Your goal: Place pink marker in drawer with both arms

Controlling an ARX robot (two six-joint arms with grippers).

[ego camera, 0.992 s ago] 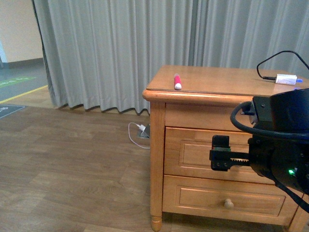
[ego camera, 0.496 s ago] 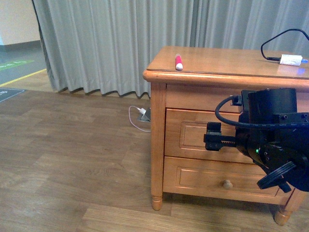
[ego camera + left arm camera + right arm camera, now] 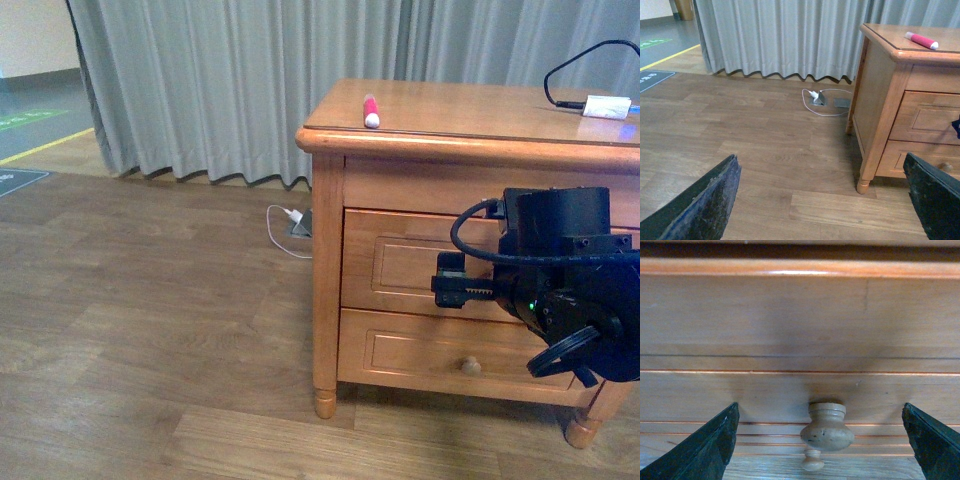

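Lying flat, pink marker (image 3: 369,111), white tip

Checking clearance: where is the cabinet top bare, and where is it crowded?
Bare: the cabinet top between the pink marker at left and the white adapter at right. Crowded: the drawer front, with the right gripper close.

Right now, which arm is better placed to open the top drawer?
Right. The right hand is open facing the drawer, knob centred between its fingers. The left hand, also open, points at floor beside the cabinet.
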